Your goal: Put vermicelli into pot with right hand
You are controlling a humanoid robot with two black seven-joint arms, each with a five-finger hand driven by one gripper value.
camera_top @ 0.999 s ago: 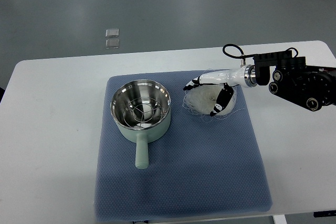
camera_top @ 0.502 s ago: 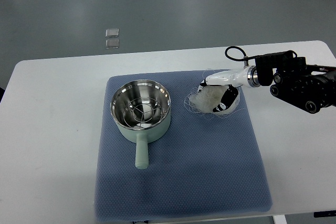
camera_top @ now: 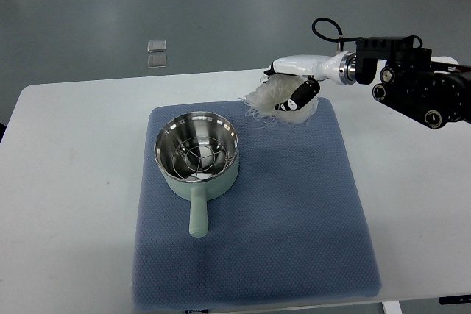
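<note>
1. Your right robot hand (camera_top: 291, 87) enters from the right edge of the view and sits above the far edge of the blue mat (camera_top: 294, 218), near the mat's far right corner.
2. Its fingers are curled around the vermicelli (camera_top: 271, 98), a pale, tangled bundle; loose strands trail from the bundle toward the left.
3. The vermicelli is held clear of the mat, to the far right of the pot (camera_top: 197, 154) and apart from its rim.
4. The pot stands upright on the left half of the mat. It has a pale green body, a bright metal interior and a wire rack (camera_top: 196, 156) inside. Its handle (camera_top: 197, 215) points toward the near edge of the surface (camera_top: 66, 182).
5. The mat lies flat at the middle of the white surface and reaches almost to the near edge.
6. Two small clear squares (camera_top: 157, 54) lie on the floor beyond the far edge of the surface.
</note>
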